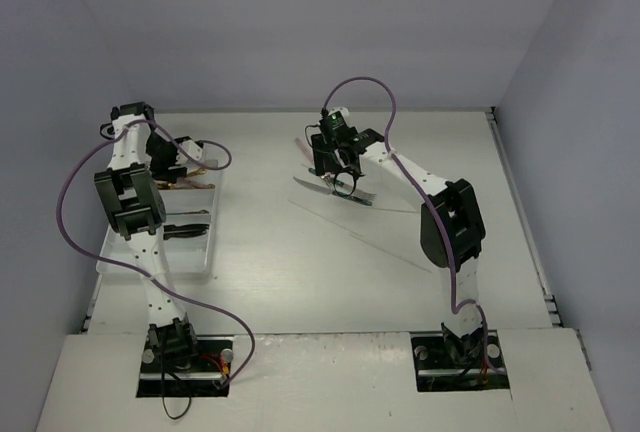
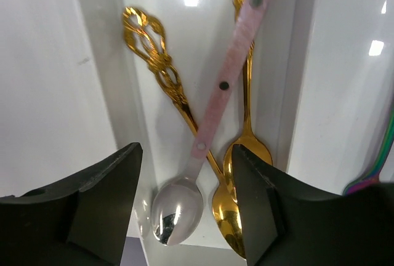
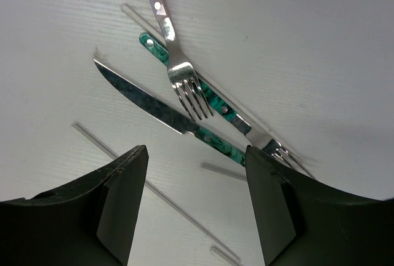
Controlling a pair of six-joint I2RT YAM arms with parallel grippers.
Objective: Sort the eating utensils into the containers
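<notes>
The white divided tray [image 1: 120, 264] lies at the left. My left gripper [image 1: 175, 164] hangs open over one of its compartments [image 2: 154, 13]. That compartment holds a pink-handled silver spoon [image 2: 231, 63] lying across two gold ornate spoons [image 2: 159, 63] [image 2: 247, 149]. The left gripper [image 2: 186, 155] holds nothing. My right gripper [image 1: 340, 174] is open and empty [image 3: 196, 155] above loose cutlery on the table. There I see a green-handled knife [image 3: 148, 101], a pink-handled fork [image 3: 172, 63], a green-handled fork [image 3: 215, 103] and thin pale sticks [image 3: 160, 195].
Black knives [image 1: 185, 232] lie in a nearer tray compartment. A rainbow-coloured utensil [image 2: 375, 161] shows in the compartment to the right of the spoons. A long pale stick [image 1: 370, 242] lies on the table toward the right arm. Walls enclose the table on three sides.
</notes>
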